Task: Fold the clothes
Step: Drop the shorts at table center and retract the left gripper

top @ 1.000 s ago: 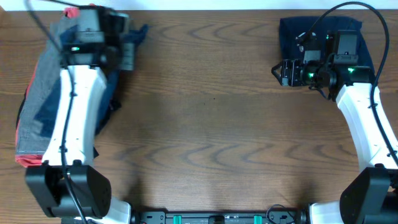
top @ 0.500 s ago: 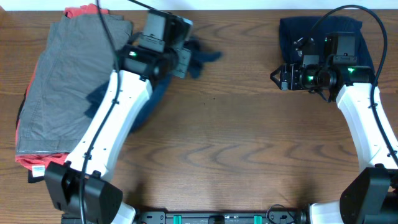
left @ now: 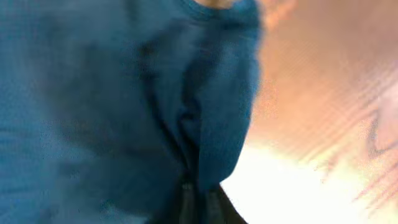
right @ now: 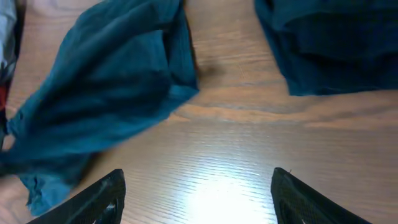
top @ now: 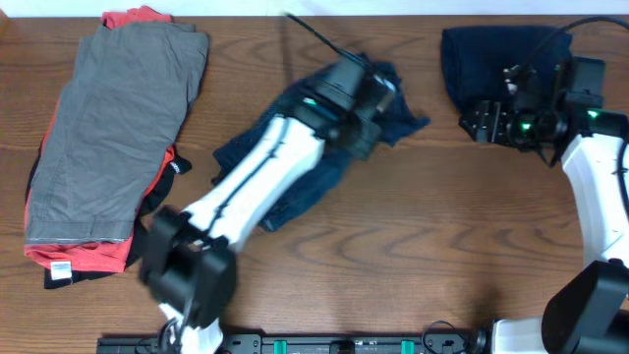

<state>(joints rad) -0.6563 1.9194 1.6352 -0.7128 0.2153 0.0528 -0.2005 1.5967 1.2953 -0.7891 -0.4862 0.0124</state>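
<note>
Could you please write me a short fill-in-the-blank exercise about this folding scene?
The top garment of the pile at left is ___. The left gripper pinches the ___ shorts. The right gripper hangs ___ and empty above the table. The folded navy garment lies at the table's far ___ corner.
Missing words: grey; blue; open; right.

— What do we see of ourselves above the table (top: pixel 413 256)?
— White shells on our left arm (top: pixel 257 182) and right arm (top: pixel 601 192), with bulky black joints (top: pixel 187 275) toward the table's near edge.
— Any lights or wires?
— Small green lights (top: pixel 521 126) on our black wrists, and a thin black cable (top: pixel 316 37). Our right gripper (right: pixel 198 177) has matte black, tapered fingers (right: pixel 102 194).
</note>
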